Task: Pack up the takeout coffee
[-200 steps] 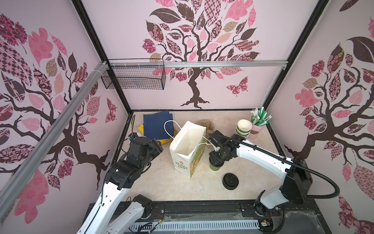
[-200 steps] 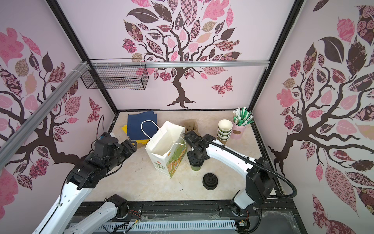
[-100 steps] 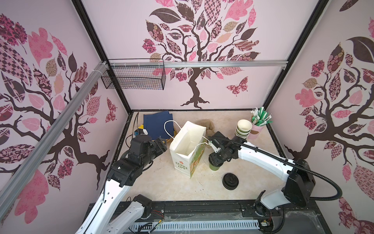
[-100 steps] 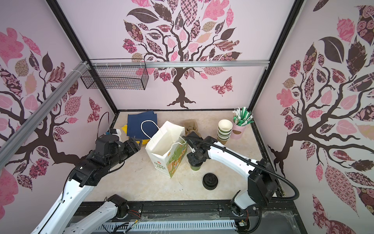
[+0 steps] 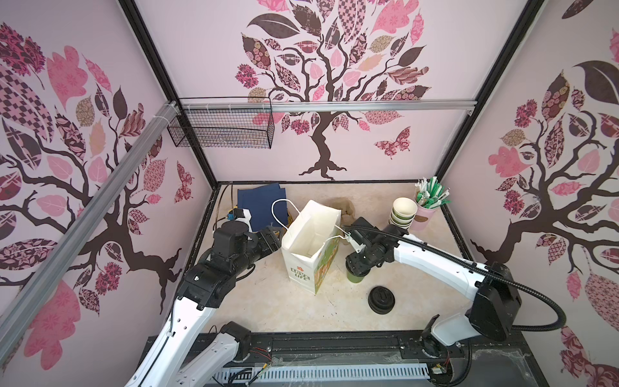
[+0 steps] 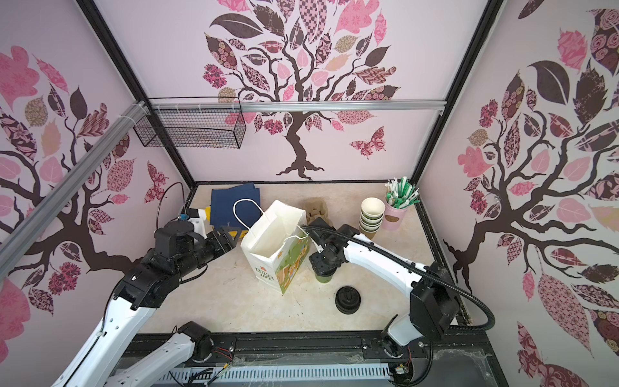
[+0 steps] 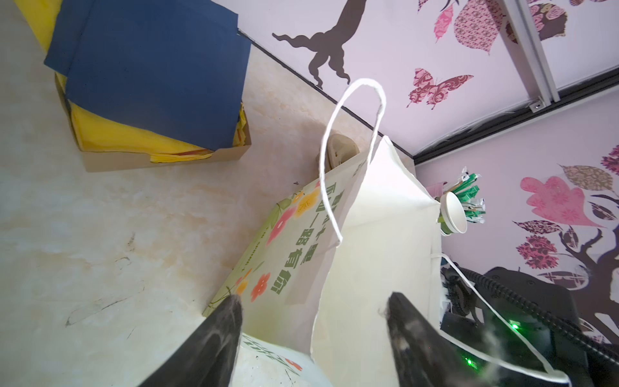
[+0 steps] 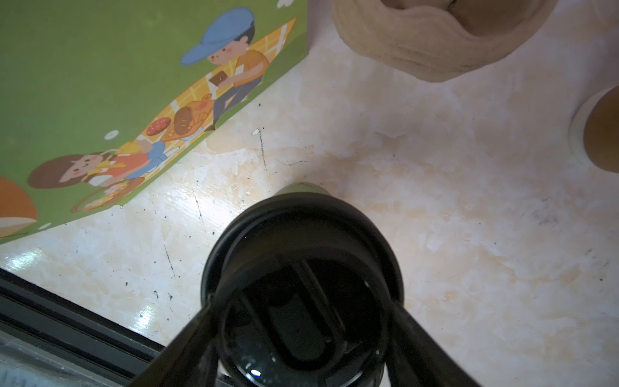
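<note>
One takeout coffee (image 5: 354,277) (image 6: 324,278), an olive-green cup with a black sip lid (image 8: 301,254), stands on the table just right of the white paper bag (image 5: 310,248) (image 6: 278,241). My right gripper (image 8: 301,301) hangs straight over it, open, its fingers close against either side of the lid; in both top views the wrist (image 5: 358,264) hides most of the cup. The bag stands upright with its mouth open. My left gripper (image 7: 313,298) (image 5: 273,239) is open at the bag's left rim (image 7: 368,234), which passes between the fingers.
A stack of loose black lids (image 5: 381,299) lies near the front, right of the cup. Nested lidless cups (image 5: 403,214) and a pink holder of sachets (image 5: 425,214) stand back right. A brown pulp carrier (image 5: 345,209) sits behind the bag, a napkin box (image 5: 261,204) back left.
My left gripper has advanced to the right up to the bag's rim. The right gripper stays over the cup, its fingers slightly wider apart.
</note>
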Tool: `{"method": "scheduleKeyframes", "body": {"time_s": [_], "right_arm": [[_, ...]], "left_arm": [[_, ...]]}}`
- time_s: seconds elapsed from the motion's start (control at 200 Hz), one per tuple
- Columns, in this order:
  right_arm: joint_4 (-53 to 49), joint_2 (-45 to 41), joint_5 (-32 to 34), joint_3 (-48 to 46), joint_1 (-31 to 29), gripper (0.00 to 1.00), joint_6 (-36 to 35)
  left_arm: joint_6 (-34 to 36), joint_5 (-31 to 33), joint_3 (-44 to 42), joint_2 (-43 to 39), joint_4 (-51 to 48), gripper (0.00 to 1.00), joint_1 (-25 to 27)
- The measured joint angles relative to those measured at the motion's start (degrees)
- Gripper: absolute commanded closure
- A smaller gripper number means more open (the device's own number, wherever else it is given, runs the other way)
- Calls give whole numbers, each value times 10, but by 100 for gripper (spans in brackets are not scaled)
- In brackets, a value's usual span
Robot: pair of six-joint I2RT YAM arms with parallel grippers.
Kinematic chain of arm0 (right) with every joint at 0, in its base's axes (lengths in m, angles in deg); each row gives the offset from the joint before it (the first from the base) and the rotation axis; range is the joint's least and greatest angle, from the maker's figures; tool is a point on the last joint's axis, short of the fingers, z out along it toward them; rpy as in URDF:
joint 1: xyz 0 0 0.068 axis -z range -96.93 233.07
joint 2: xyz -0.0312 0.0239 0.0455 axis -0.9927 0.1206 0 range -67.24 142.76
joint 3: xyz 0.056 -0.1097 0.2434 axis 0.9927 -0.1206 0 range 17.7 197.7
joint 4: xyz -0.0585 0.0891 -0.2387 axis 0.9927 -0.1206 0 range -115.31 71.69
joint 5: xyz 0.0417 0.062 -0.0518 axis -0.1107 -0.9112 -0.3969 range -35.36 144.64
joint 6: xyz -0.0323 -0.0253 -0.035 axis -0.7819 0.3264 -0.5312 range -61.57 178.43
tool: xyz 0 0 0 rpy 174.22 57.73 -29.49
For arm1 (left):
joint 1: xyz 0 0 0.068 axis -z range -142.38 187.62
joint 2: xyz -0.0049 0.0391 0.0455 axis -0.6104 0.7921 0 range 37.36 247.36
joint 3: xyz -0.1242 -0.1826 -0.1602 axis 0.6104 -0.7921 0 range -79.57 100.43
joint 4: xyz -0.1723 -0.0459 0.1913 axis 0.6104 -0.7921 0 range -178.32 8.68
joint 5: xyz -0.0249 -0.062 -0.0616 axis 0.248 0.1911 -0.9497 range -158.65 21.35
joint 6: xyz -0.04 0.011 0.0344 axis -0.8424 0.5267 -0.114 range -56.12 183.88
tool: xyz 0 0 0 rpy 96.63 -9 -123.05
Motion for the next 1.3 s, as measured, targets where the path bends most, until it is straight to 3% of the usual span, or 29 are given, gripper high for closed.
{"method": "scheduleKeyframes", "body": {"time_s": [1.3], "right_arm": [[-37,0,2,24,0,18,20]], "left_arm": [[16,-36,0,10,10,27,-1]]}}
